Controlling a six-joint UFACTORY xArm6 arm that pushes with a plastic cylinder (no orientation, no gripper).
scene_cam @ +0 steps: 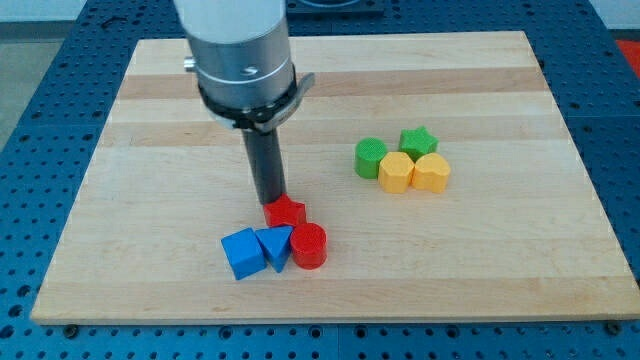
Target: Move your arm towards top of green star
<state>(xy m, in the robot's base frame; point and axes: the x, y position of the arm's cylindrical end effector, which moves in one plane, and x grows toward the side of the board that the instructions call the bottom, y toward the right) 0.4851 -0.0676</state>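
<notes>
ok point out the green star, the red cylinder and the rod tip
green star [418,140], camera view, on its top face
red cylinder [309,243], camera view, on its round top face
my tip [271,203], camera view, at the rod's very end, against the red star [286,212]

The surface [450,260] is a pale wooden board of glued strips, its grain running lengthwise, smooth with a soft satin sheen. The green plastic star [418,141] and green plastic cylinder [370,157] look matt, as do the two yellow plastic blocks [396,172] [431,172]. The red plastic cylinder [308,246], the red plastic star-like block [286,212], the blue plastic cube [243,253] and the blue plastic wedge [274,244] show the same dull, faintly ribbed finish. The dark rod [266,165] is matt black; the arm's collar [243,60] is brushed grey metal. Blue perforated metal tabletop [40,100] surrounds the board.
</notes>
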